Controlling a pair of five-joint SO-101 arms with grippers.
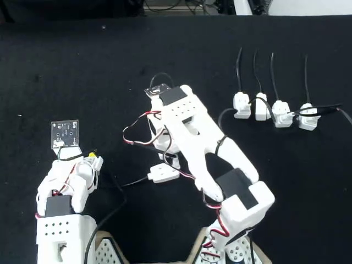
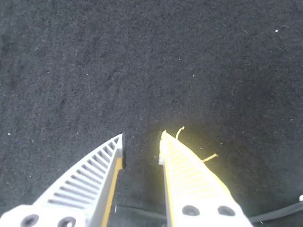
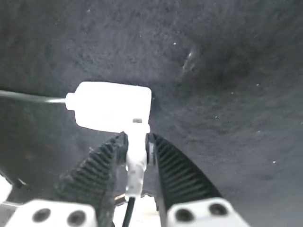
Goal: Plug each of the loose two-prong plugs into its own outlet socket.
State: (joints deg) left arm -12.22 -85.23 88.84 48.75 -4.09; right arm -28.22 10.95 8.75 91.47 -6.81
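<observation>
My right gripper (image 3: 136,137) is shut on a narrow white two-prong plug (image 3: 136,163). The plug's tip meets a white block-shaped socket (image 3: 111,106) whose thin cable runs off sideways. From above, that socket (image 1: 163,173) lies on the black cloth in the middle, just below the right gripper (image 1: 166,158). At the left front my left gripper (image 1: 92,160) stands open. Between its fingers (image 2: 182,165) there is only black cloth. Several white plug-and-socket pairs (image 1: 274,110) with black cables lie in a row at the right rear.
A small square printed board (image 1: 65,133) is mounted on the left gripper. Red and black wires loop off the right arm (image 1: 192,132) over the table's middle. A black cable (image 1: 113,212) trails from the central socket toward the front edge.
</observation>
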